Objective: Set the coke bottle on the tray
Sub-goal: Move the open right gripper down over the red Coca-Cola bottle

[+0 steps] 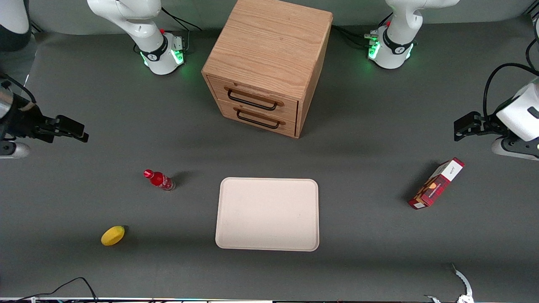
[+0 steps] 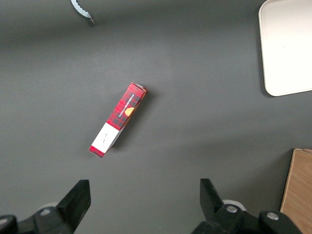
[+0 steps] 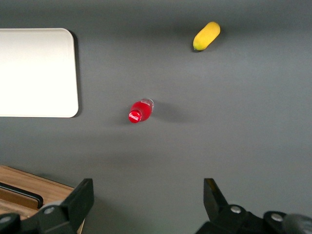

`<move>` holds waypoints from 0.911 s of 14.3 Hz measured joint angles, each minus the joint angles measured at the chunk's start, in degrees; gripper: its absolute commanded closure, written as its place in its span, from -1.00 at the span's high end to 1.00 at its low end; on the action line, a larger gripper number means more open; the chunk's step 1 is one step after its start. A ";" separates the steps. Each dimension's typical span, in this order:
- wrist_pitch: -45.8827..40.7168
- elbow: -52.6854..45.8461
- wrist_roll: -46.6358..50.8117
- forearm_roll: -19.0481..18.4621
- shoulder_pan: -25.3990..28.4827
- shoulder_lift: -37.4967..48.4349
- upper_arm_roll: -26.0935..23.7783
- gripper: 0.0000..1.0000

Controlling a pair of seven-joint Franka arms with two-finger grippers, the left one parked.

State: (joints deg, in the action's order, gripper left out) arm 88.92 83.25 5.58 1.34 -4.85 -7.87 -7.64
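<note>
While the claw (image 1: 78, 131) hung wide open and empty at the working arm's end of the worktop (image 1: 370, 168), the coke bottle (image 1: 159, 179) stood upright near the tray (image 1: 268, 214), apart from its rim. Small, light, probably slick and tippy, it seemed best gripped around the body. Open room surrounded it; the yellow fruit (image 1: 113, 235) lay nearer the camera.

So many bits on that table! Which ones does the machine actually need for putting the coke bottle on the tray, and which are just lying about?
Needed for the job:
- coke bottle, standing on the table
- tray, nothing on it
- gripper, open, raised at the working arm's end, holding nothing

Just lying about:
- yellow lemon-like fruit
- red-and-white carton box
- wooden drawer cabinet
</note>
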 measured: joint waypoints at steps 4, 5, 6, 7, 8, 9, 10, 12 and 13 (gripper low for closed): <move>7.68 7.41 1.38 0.00 0.12 0.06 -0.57 1.00; 9.77 9.14 2.11 0.00 0.14 0.05 -1.04 1.00; 11.84 10.84 2.68 0.00 0.21 0.05 -1.53 1.00; 13.83 12.44 2.94 0.00 0.30 0.05 -2.01 1.00; 15.58 13.82 3.07 -0.13 0.34 0.04 -2.46 1.00; 17.26 15.16 3.15 -0.52 0.37 0.03 -2.82 1.00; 18.91 16.50 3.15 -1.09 0.40 0.01 -3.18 0.98; 22.23 19.42 3.46 -2.17 0.45 -0.15 -3.82 0.97; 24.09 21.15 3.79 -2.38 0.46 -0.26 -4.00 0.97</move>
State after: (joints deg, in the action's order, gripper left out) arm 113.02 104.39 9.37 -1.05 -4.40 -8.14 -11.64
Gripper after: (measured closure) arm 0.018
